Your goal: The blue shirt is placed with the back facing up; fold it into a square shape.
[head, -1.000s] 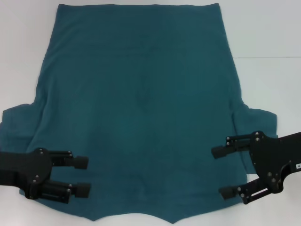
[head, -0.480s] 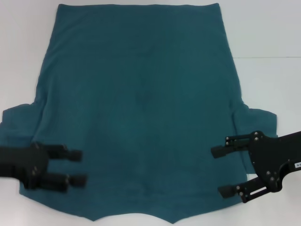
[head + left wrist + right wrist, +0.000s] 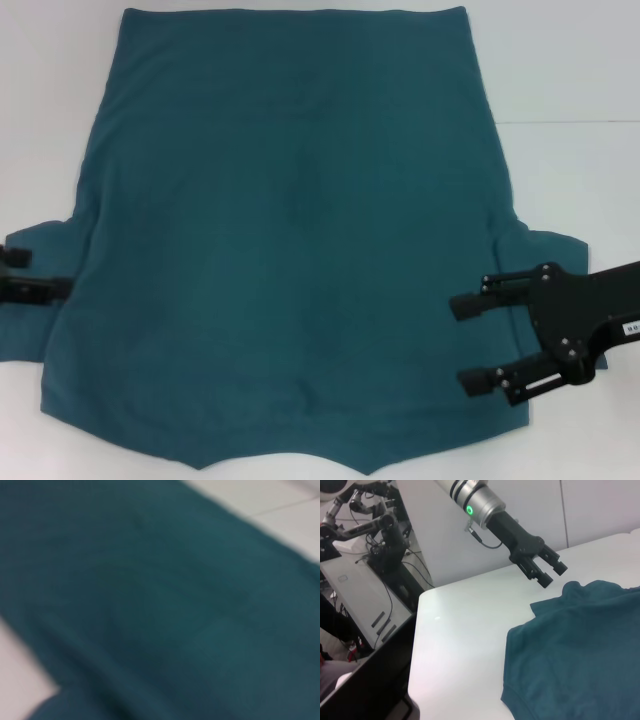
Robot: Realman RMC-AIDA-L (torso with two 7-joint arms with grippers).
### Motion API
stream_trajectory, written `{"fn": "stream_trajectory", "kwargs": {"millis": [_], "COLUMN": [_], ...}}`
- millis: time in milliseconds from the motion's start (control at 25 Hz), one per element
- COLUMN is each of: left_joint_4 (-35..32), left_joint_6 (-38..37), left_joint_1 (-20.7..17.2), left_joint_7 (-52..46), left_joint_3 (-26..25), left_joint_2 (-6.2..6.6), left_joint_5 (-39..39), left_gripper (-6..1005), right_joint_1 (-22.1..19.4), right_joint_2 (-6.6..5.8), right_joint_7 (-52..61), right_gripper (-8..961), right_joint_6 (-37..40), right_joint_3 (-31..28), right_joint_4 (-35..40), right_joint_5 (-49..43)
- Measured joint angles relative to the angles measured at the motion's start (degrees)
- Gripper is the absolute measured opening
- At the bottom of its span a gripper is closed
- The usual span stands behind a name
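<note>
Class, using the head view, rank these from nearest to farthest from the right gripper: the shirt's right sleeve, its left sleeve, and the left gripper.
From the right gripper:
1. Right sleeve of the blue shirt, just beside it.
2. Left sleeve, across the shirt.
3. Left gripper, at the far left edge, over that sleeve.

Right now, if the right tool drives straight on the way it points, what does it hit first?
The right tool, open, points toward the robot's left across the blue shirt. It is already over the shirt's right edge, so only cloth lies ahead. Its height above the fabric is unclear.
</note>
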State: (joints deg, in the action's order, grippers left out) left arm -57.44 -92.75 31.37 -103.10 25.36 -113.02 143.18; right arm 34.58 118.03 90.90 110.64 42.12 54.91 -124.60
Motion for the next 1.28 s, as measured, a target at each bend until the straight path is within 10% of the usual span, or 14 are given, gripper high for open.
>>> {"fn": "stream_trajectory", "kwargs": {"millis": [1280], "left_joint_4": [8.82], "left_joint_6": [26.87], "left_joint_1": [2.45], "left_joint_7": [-0.49], "left_joint_3": [6.36], "left_joint_2": [-1.14], "left_joint_5": [13.72], "left_gripper": [866], "right_joint_1": [2.52], "right_joint_2": [0.83], "right_joint_7": [2.56], "right_gripper": [912], "right_joint_6": [-0.59], "right_joint_3": [0.0], "right_joint_4": [0.71], "right_joint_5": [0.18]}}
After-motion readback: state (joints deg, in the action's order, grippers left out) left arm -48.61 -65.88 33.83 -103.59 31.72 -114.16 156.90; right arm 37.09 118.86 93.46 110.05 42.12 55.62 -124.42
